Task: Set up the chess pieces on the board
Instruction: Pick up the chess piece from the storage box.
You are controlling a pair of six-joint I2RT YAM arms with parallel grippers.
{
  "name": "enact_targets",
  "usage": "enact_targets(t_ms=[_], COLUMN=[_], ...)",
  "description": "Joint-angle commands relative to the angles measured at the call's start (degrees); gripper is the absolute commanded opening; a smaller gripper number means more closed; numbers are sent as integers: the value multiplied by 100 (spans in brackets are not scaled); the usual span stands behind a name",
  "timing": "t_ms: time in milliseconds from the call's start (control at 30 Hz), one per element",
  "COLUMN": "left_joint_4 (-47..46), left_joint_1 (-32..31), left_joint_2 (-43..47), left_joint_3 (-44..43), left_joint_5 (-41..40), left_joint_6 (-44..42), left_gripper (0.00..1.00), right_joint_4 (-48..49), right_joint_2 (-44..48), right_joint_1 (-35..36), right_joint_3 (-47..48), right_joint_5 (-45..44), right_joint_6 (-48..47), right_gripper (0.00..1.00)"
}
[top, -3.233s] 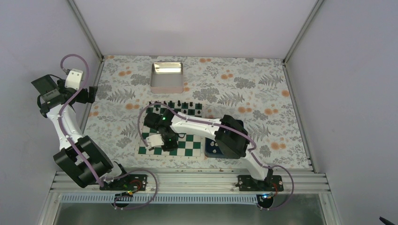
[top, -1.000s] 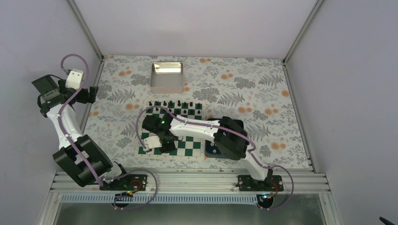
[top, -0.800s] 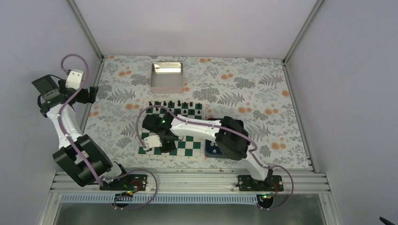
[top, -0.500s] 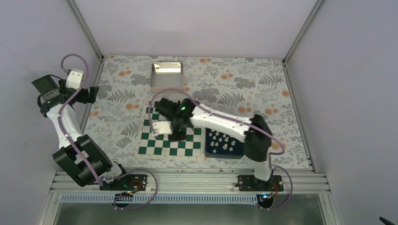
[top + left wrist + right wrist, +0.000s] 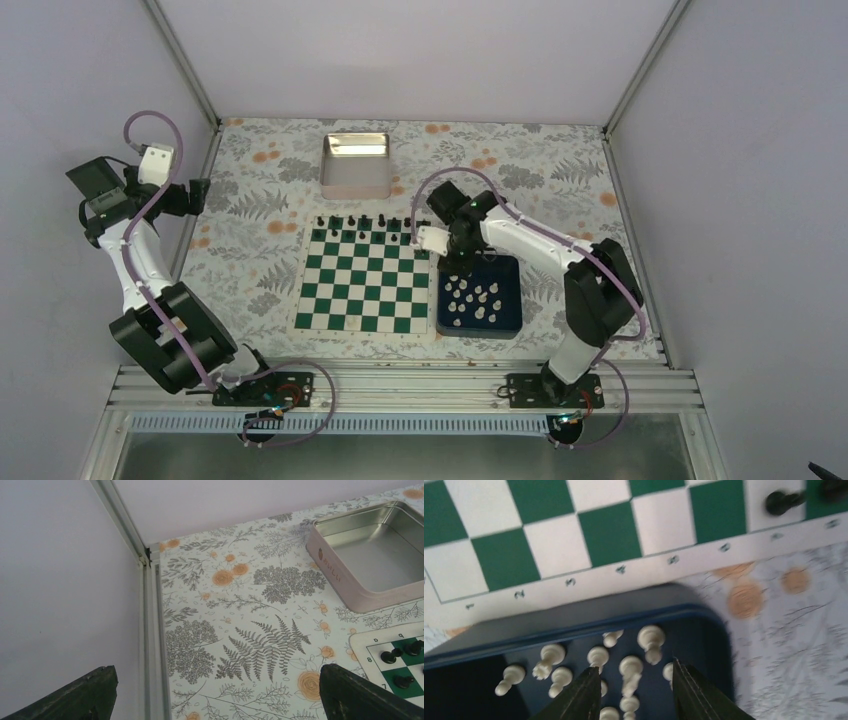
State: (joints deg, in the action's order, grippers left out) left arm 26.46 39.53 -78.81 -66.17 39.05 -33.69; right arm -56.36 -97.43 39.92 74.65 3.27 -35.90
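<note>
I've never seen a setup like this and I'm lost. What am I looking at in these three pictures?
The left arm and right arm are robots bolted at the table's near edge. One picture looks down from above; the other two come from wrist cameras. On the table lie a board with black pieces along its far edge, a blue tray of white pieces, and a metal tin. The left pincer is open and empty. The right pincer hangs open over the tray, holding nothing.

Shiny metal tin (image 5: 355,186), matt floral-print table cover (image 5: 520,170), smooth board (image 5: 360,280), cream plastic chess pieces (image 5: 651,637)
</note>
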Motion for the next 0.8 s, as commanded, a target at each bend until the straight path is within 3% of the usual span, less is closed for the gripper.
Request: enact_targets(t_ms=[0, 400, 767], left_joint_4=[-280, -395, -367], left_joint_1=[29, 20, -24], left_joint_2=[87, 111, 115], left_joint_3=[35, 117, 139], left_joint_5=[17, 33, -10], left_joint_6=[104, 269, 234], left_gripper=[100, 100, 100], right_joint_4=[271, 354, -31], right_joint_2=[458, 1248, 1744], right_joint_1=[-142, -588, -556], right_joint_3=[-525, -1737, -2137], right_joint_5=[14, 36, 537], right_joint_6=[75, 261, 407], right_gripper=[38, 38, 37])
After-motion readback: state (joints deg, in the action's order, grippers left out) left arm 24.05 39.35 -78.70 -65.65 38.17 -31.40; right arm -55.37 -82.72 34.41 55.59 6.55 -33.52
